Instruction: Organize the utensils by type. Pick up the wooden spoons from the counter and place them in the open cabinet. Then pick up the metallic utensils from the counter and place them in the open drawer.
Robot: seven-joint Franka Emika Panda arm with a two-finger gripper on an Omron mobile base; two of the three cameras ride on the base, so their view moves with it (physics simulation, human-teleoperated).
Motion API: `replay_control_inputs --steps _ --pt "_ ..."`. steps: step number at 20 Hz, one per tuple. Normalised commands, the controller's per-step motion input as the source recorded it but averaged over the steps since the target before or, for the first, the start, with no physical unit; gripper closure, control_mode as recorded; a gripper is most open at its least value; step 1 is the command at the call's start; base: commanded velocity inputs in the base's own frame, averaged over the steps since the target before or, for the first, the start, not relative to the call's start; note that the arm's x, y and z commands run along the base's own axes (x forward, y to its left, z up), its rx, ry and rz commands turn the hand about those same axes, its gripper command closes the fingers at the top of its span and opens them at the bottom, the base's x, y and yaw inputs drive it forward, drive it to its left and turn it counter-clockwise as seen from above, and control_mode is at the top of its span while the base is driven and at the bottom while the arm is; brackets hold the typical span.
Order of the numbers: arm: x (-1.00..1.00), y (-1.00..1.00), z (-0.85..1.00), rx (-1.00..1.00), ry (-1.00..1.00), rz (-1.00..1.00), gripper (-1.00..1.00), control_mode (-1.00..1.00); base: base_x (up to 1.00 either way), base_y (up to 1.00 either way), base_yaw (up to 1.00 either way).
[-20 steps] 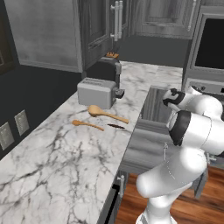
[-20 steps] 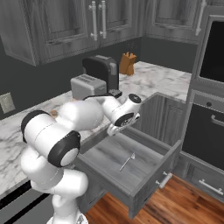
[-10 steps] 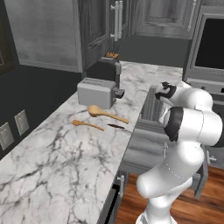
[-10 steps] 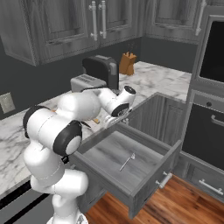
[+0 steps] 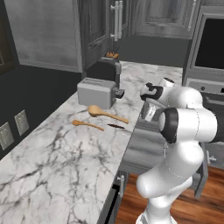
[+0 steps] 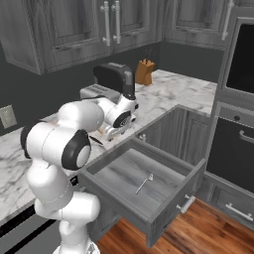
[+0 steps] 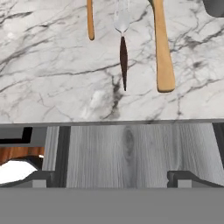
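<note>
gripper (image 7: 112, 175): jaws wide, empty | ahead: dark-handled utensil (image 7: 123, 52) between two wooden spoons (image 7: 162, 48) | below: open drawer (image 7: 131, 153)

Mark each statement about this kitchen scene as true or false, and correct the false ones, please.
1. Two wooden spoons lie on the counter. True.
2. The open drawer holds a wooden spoon. False: it holds a small metallic utensil.
3. The end effector grips a spoon. False: it is open and holds nothing.
4. A toaster stands behind the spoons. True.
5. A dark-handled utensil lies between the two spoons. True.
</note>
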Motion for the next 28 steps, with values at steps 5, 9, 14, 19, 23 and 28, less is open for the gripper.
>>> replay_control_inputs --steps 5,9,14,19,23,28 --pt "0.41 0.5 0.0 -0.05 0.01 -0.03 -1.0 -1.0 0.0 0.0 0.0" --pt "0.18 0.43 0.0 0.0 0.0 0.0 -1.0 -1.0 0.0 0.0 0.0" --pt "0.03 0.49 -0.02 0.0 0.0 0.0 -1.0 -1.0 0.0 0.0 0.0" --pt "0.14 0.45 -0.29 -0.07 0.0 0.0 -1.0 -1.0 0.0 0.0 0.0" --pt "0.16 0.44 -0.22 -0.05 0.0 0.0 -1.0 -1.0 0.0 0.0 0.0" --pt "0.2 0.22 -0.22 -0.02 0.0 0.0 -1.0 -1.0 0.0 0.0 0.0"
